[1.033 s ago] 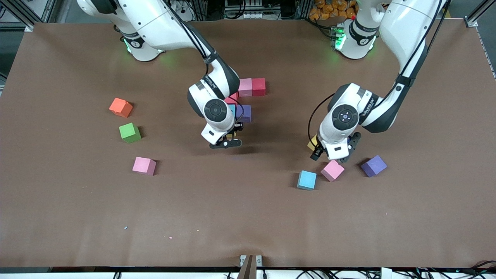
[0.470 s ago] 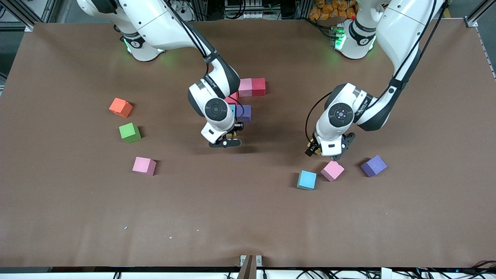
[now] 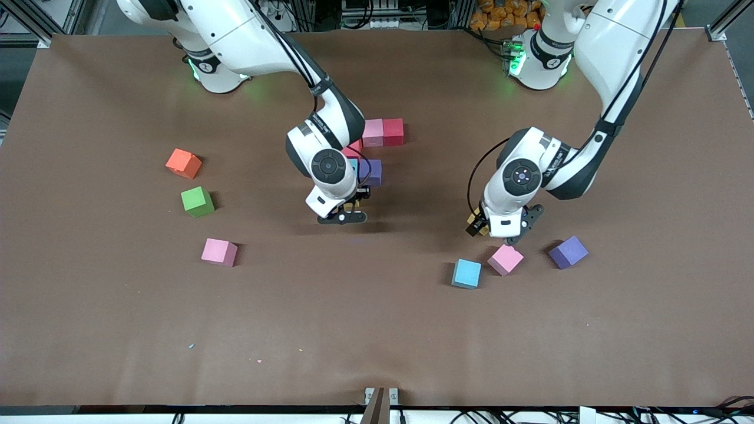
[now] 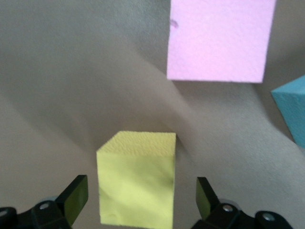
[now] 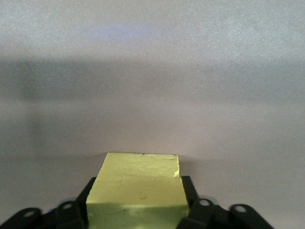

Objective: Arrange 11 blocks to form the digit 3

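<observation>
The started figure lies mid-table: a pink block (image 3: pixel 373 132) beside a red block (image 3: pixel 393 131), then a purple block (image 3: pixel 372 172), with a red block (image 3: pixel 353 151) and a light blue one (image 3: pixel 353 167) half hidden under the right wrist. My right gripper (image 3: pixel 343 217) (image 5: pixel 138 191) stands just nearer the camera than that row, opening around a yellow block (image 5: pixel 138 186) low at the table. My left gripper (image 3: pixel 496 231) (image 4: pixel 140 198) is open and straddles a second yellow block (image 4: pixel 136 179) (image 3: pixel 473 222), with a gap on each side.
Loose near the left gripper are a pink block (image 3: pixel 505 259) (image 4: pixel 217 38), a light blue block (image 3: pixel 466 273) (image 4: pixel 293 114) and a purple block (image 3: pixel 568 251). Toward the right arm's end lie an orange block (image 3: pixel 183 163), a green cube (image 3: pixel 197 201) and a pink block (image 3: pixel 219 252).
The left hand has shifted a little away from the loose pink block, over the yellow block. The right arm has stayed in place.
</observation>
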{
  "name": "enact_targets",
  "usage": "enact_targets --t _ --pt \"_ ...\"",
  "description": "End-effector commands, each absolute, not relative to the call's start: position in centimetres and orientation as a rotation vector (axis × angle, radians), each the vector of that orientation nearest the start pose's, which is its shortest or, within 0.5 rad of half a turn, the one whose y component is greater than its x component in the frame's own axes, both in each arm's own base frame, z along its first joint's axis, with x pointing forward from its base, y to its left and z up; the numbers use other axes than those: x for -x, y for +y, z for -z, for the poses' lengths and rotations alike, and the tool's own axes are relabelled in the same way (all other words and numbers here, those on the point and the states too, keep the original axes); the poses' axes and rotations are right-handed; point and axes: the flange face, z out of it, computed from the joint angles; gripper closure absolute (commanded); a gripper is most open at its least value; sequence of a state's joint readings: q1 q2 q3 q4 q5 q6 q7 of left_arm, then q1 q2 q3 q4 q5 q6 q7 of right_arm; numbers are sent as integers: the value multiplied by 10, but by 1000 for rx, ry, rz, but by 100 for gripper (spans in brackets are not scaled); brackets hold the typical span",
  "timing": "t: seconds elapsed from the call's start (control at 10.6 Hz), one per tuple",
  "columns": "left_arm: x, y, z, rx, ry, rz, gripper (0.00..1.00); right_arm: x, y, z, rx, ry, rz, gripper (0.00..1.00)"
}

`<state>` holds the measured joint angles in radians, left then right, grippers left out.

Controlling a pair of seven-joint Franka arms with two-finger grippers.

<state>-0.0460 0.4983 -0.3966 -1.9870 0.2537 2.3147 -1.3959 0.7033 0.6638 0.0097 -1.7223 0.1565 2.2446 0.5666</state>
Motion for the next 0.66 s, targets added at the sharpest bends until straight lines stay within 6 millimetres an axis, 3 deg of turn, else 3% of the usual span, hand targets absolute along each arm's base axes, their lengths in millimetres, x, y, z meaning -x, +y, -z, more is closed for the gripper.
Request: enact_targets --t 0.0,0.28,0.47,0.56 --pt "-541 -244 -221 2815 -1154 -139 0 -489 433 -210 3101 -29 -271 0" --pt "-543 -242 -213 2812 -1165 -155 0 -513 421 -270 3080 -8 -239 0" --pt "-542 -241 -203 2801 -1163 -179 0 -555 378 -297 3076 106 -281 0" --pt "-542 -240 -201 2799 -1164 -182 10 -575 351 -303 3070 167 -288 0"
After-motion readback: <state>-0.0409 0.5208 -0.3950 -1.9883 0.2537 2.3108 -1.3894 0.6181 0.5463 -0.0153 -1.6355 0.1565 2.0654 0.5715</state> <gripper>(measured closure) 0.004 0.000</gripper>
